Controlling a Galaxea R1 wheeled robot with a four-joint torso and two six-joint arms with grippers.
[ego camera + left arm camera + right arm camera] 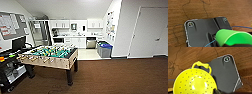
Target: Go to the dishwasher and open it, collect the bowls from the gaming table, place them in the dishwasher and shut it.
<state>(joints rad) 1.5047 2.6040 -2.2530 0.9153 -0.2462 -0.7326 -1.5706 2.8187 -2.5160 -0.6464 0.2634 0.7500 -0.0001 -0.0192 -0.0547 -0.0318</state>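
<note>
1. Brown carpet [112,77] runs from the near ground to a pale kitchen floor at the far end, where white cabinets line the back wall.
2. At the near left stands the foosball table [51,56] with its green pitch; beside it, further left, is a dark desk with a monitor [18,43].
3. The dishwasher [91,43], steel-fronted, sits under the far counter, right of centre; I cannot tell whether its door is open.
4. Right of it, near the wall, stand grey bins with a blue lid [105,49].
5. The left wrist view shows a green bowl [233,38] close under the camera, over the carpet; the right wrist view shows a yellow perforated bowl [194,82] with a looped handle.
6. Each gripper appears to be holding its bowl.
7. The step looks like carrying bowls to the dishwasher: I judge it best to steer right of the foosball table's corner, drive smoothly, and keep both arms tucked and level so nothing tips.
</note>
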